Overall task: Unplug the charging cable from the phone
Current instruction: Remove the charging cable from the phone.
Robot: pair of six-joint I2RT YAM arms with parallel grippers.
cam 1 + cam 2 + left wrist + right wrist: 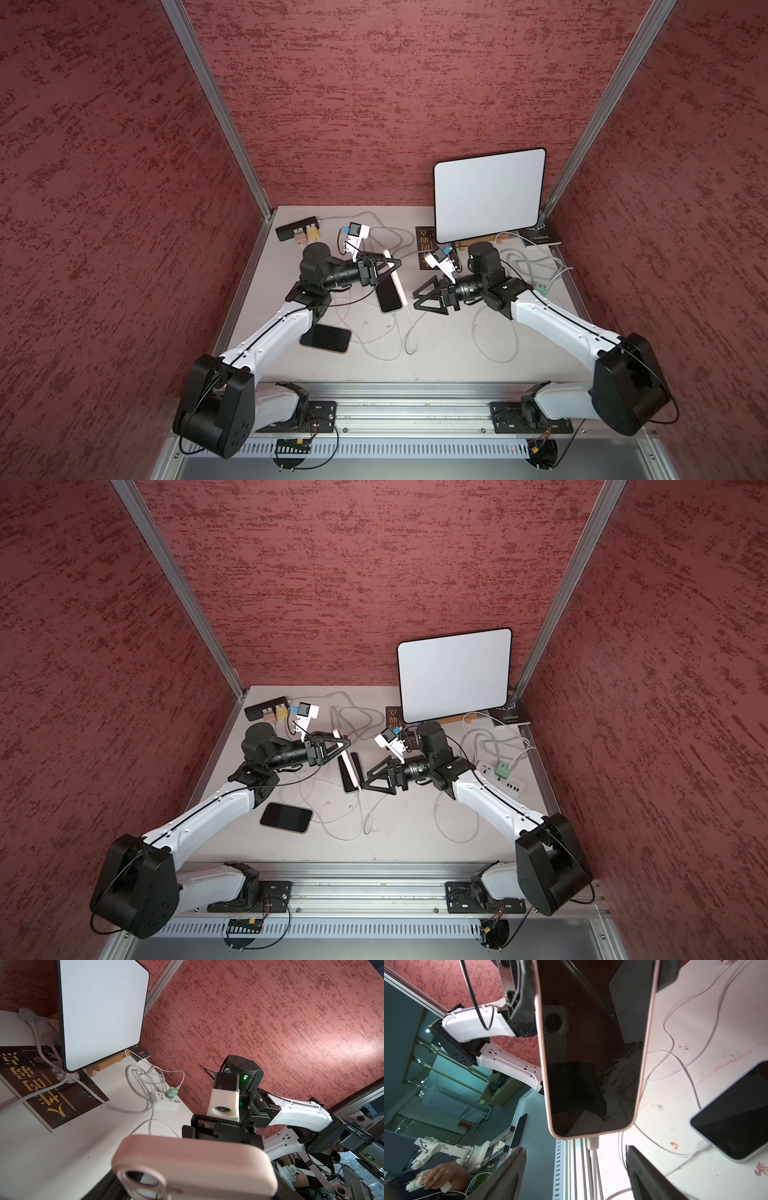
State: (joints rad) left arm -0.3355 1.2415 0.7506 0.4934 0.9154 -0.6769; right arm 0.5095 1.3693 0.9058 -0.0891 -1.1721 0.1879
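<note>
Left pincer (pixel 392 268) clamped on phone (pixel 591 1064), held on edge. Plug (pixel 592 1142) sits at phone's end nearest right pincer (pixel 415 302), jaws apart, cord (pixel 593 1167) passing between them. Likely pull: along phone's length.

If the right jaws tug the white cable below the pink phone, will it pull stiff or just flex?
The charging cable likely flexes: it lies in loose loops. Its white plug looks rigid, so probably the better grip. The pink-cased phone, held by the left gripper, may twist.
</note>
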